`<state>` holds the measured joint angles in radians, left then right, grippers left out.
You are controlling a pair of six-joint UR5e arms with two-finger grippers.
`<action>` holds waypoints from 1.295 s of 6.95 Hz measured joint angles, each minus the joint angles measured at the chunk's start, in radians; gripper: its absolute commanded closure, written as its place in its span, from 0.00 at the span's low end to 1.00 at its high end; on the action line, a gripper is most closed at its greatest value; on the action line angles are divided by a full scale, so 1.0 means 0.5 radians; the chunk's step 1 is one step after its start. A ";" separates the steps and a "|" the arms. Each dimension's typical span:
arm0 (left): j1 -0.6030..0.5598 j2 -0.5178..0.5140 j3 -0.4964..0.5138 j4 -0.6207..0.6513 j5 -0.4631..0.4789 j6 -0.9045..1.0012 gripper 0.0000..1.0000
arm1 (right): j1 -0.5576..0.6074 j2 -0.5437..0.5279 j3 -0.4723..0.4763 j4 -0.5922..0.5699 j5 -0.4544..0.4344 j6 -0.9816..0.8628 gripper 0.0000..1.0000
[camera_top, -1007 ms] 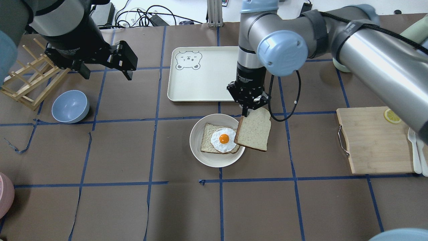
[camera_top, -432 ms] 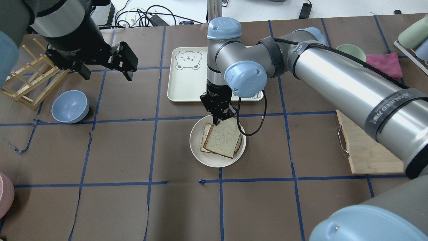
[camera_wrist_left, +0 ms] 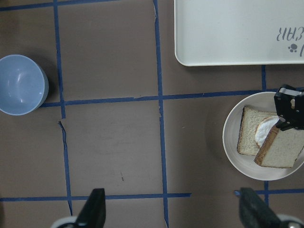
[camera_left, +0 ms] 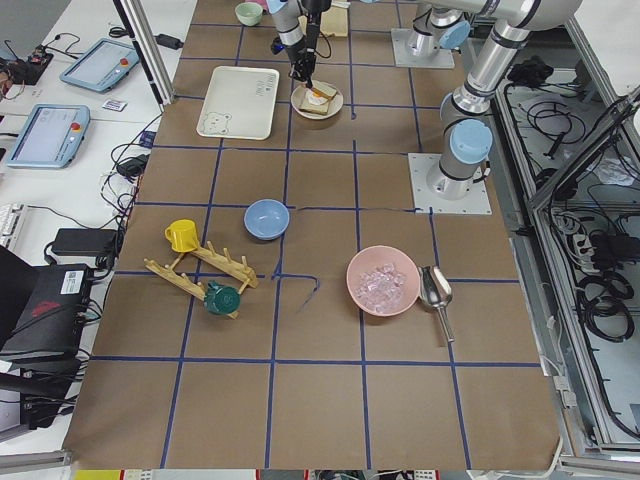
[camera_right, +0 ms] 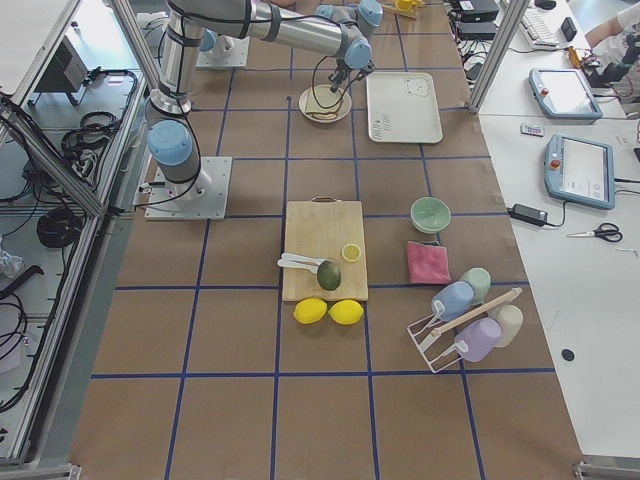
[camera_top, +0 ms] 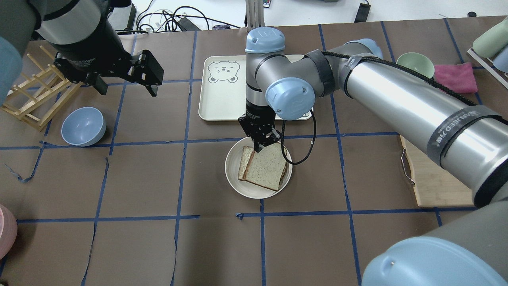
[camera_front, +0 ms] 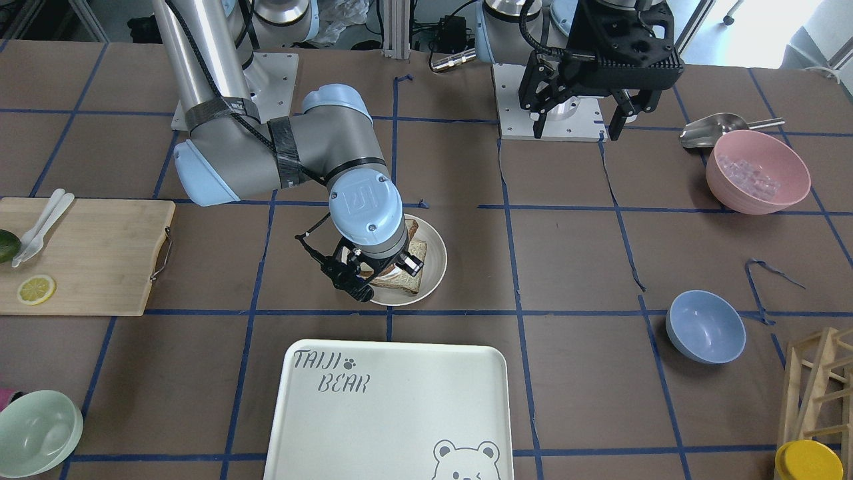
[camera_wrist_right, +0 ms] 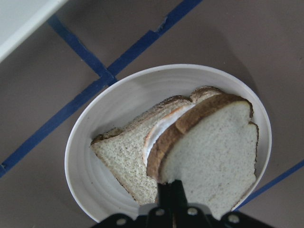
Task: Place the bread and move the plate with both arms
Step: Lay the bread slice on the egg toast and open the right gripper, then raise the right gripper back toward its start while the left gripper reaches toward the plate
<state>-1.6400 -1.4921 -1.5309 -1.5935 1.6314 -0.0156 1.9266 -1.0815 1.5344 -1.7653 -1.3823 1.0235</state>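
Observation:
The cream-white plate (camera_top: pixel 234 174) sits mid-table with an egg-topped slice on it. My right gripper (camera_top: pixel 260 146) is shut on the top edge of the plain bread (camera_top: pixel 264 169) and holds it tilted over that slice, covering most of the egg. The right wrist view shows the bread (camera_wrist_right: pixel 213 156) pinched at its edge, with egg white peeking out beneath, inside the plate (camera_wrist_right: pixel 80 156). The front view shows the right gripper (camera_front: pixel 360 280) at the plate's (camera_front: pixel 436 257) near rim. My left gripper (camera_top: pixel 126 87) is open and empty, high at the far left, well away from the plate.
A white bear-print tray (camera_top: pixel 226 99) lies just behind the plate. A blue bowl (camera_top: pixel 83 126) and a wooden rack (camera_top: pixel 31 95) are at the left. A cutting board (camera_top: pixel 436 174) is at the right, a green bowl (camera_top: pixel 414 63) behind it, and a pink bowl (camera_front: pixel 756 172) near the left arm's base.
My right gripper has carried the bread leftward from beside the plate to over it and lowered it onto the egg slice, hiding the egg. The left arm has not moved.

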 measured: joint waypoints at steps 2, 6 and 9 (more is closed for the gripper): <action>-0.004 -0.003 0.003 -0.001 -0.006 0.003 0.00 | 0.000 0.006 0.007 0.000 0.009 -0.005 0.01; -0.012 -0.104 0.090 -0.006 -0.024 0.002 0.00 | -0.014 -0.039 -0.024 -0.116 -0.006 -0.071 0.00; -0.025 -0.202 -0.168 0.202 -0.021 -0.042 0.00 | -0.167 -0.290 -0.032 -0.057 -0.144 -0.549 0.00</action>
<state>-1.6524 -1.5929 -1.6147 -1.4927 1.6207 -0.0365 1.8431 -1.2265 1.5181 -1.7940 -1.4545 0.7492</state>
